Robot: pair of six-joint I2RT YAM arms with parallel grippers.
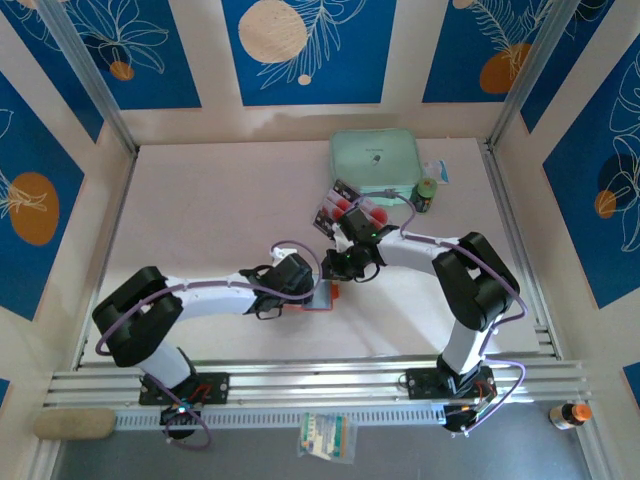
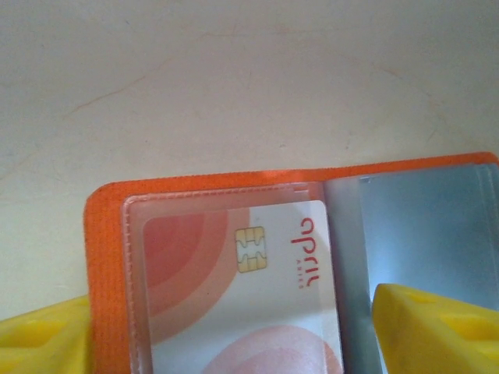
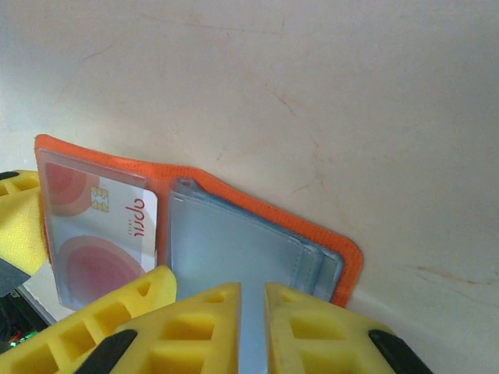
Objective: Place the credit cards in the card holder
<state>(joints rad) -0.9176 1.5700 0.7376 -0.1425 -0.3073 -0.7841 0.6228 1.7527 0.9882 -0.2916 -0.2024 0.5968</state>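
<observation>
The orange card holder [image 2: 105, 234] lies open on the table, one credit card [image 2: 257, 304] tucked in its left clear sleeve. My left gripper [image 2: 231, 312] is open, its yellow fingers standing wide on either side of that sleeve. In the right wrist view the card holder [image 3: 257, 209] shows the card [image 3: 109, 234] on the left and grey sleeves on the right. My right gripper [image 3: 252, 290] hovers over those sleeves, open by a narrow gap with the grey pages showing in it. From above, both grippers [image 1: 308, 285] [image 1: 345, 268] meet at the holder [image 1: 322, 298]. More credit cards [image 1: 345, 207] sit behind.
A clear tray [image 1: 330, 215] holds the loose cards behind the right gripper. A mint-green case [image 1: 375, 160] and a small dark bottle [image 1: 427, 193] stand at the back right. The left gripper's finger [image 3: 117, 312] lies close beside the right gripper's fingers.
</observation>
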